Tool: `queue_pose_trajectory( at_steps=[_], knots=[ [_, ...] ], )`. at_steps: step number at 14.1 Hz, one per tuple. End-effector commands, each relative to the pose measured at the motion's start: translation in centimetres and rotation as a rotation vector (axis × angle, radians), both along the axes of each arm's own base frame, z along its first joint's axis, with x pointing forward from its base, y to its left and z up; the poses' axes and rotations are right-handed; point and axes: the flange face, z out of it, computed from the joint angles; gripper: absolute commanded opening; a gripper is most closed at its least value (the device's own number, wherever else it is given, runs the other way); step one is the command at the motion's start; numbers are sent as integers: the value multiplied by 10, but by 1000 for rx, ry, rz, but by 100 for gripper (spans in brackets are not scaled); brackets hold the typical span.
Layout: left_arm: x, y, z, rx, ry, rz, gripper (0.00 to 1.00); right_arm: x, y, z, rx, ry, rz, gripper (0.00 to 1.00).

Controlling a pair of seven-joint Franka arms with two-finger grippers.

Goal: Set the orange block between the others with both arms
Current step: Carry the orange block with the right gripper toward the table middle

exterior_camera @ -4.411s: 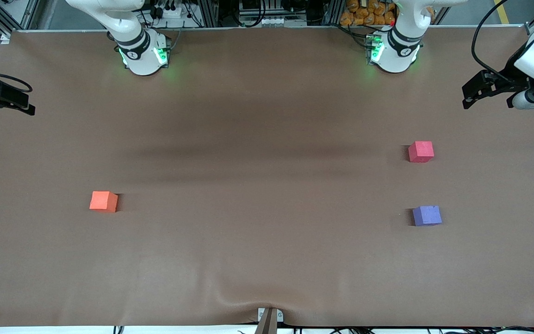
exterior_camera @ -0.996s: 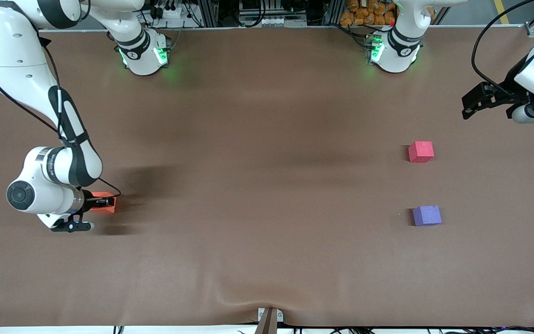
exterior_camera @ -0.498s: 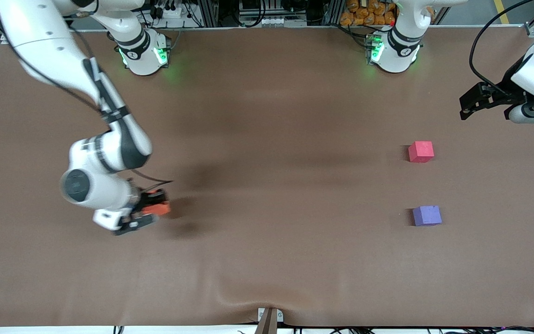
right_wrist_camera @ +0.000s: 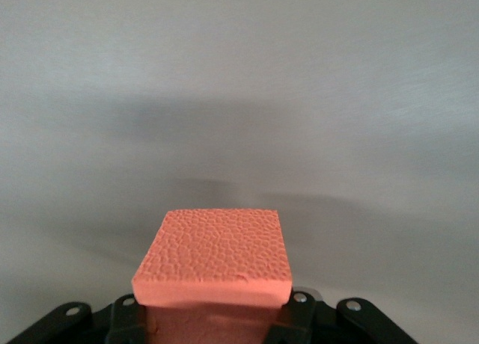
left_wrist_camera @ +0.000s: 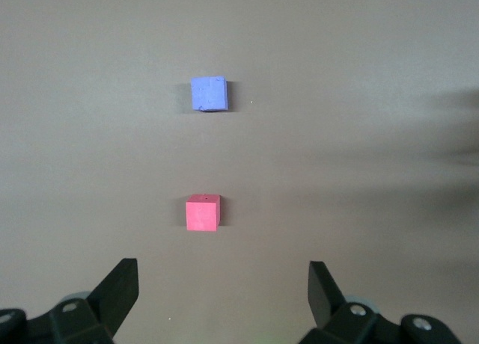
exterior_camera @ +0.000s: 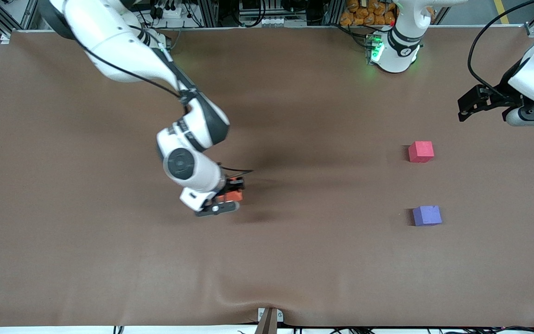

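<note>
A brown bench [exterior_camera: 295,260] carries a red-pink cube [exterior_camera: 421,151] and, nearer the front camera, a purple-blue cube [exterior_camera: 427,215].

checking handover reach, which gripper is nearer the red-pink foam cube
Left. The left gripper hangs open near the red-pink foam cube, toward the left arm's end. The right gripper, shut on the orange foam cube, is over mid-table.
</note>
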Motion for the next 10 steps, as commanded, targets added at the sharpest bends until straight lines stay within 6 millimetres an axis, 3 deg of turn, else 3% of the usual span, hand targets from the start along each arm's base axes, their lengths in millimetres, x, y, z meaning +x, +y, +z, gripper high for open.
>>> queue_pose_trajectory(
  at_steps=[1,3,5,6,7,8,10],
  knots=[
    [2,-1,3,-8,-9,4,100,12,41,-26,15,3,-73,8],
    [1,0,5,-8,-11,6,100,10,53,-48,-14,-25,-61,10],
    [0,1,6,-7,-10,8,100,9,55,-59,-27,-39,-61,15],
    [0,1,6,-7,-10,8,100,8,55,-61,-30,-33,-64,31],
    [0,1,6,-7,-10,8,100,9,53,-61,-34,-27,-66,81],
    [1,1,5,-7,-8,8,100,9,53,-55,-34,-32,-62,100],
    [1,0,4,-7,-8,9,100,9,54,-30,-26,-34,-61,100]
  ],
)
